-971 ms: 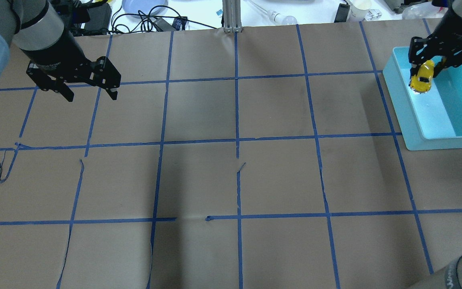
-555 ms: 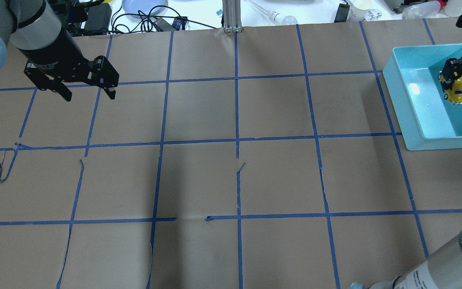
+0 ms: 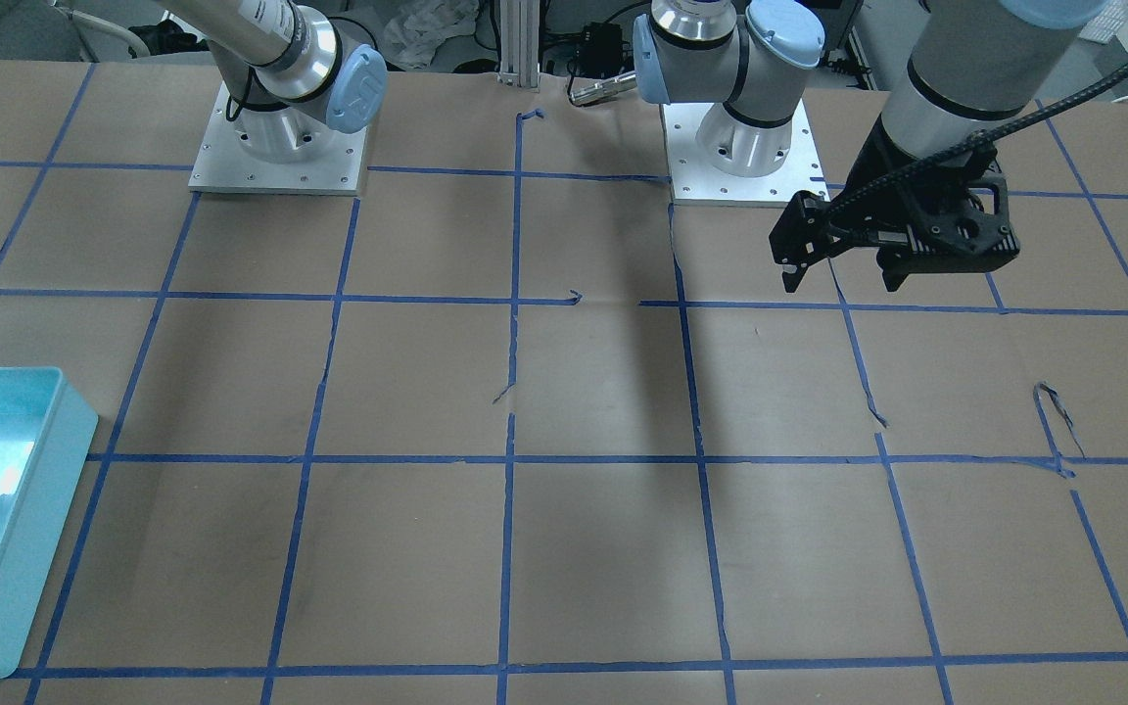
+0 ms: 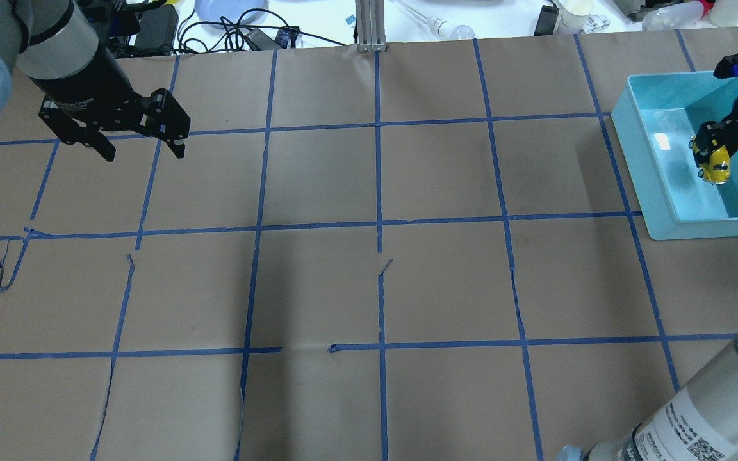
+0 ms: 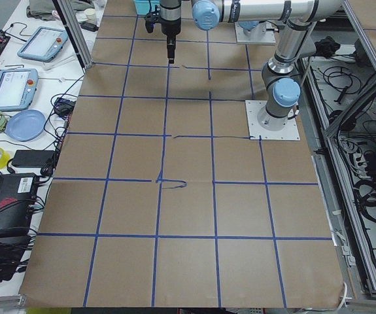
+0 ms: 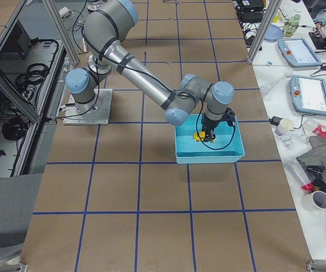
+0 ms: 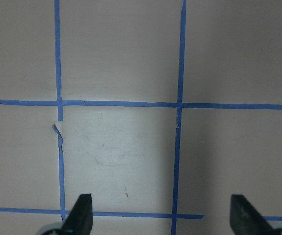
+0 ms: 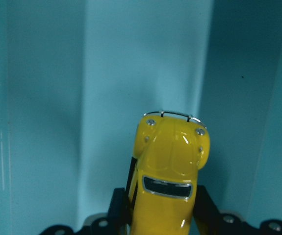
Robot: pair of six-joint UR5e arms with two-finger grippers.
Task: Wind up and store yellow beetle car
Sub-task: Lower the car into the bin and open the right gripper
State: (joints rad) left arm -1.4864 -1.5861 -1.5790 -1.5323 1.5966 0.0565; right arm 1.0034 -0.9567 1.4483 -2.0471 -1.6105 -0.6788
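The yellow beetle car [image 4: 713, 166] is held about level by my right gripper [image 4: 710, 150], shut on it, inside the light blue bin [image 4: 638, 147] at the table's right. In the right wrist view the car [image 8: 170, 171] sits between the fingers [image 8: 118, 205], above the bin's floor. It also shows in the exterior right view [image 6: 201, 136]. My left gripper [image 4: 145, 150] is open and empty above the brown paper at the far left; it also shows in the front-facing view [image 3: 843, 274]. In the left wrist view its fingertips [image 7: 82, 210] stand wide apart over bare paper.
The table is covered in brown paper with a blue tape grid [image 4: 378, 224]. Cables, a blue plate [image 4: 228, 9] and a bulb lie beyond the far edge. A metal post [image 4: 369, 25] stands at the far middle. The bin also shows in the front-facing view [image 3: 45, 490].
My right gripper has carried the car from the bin's far left part to the right and lower into the bin. The left gripper has barely moved.
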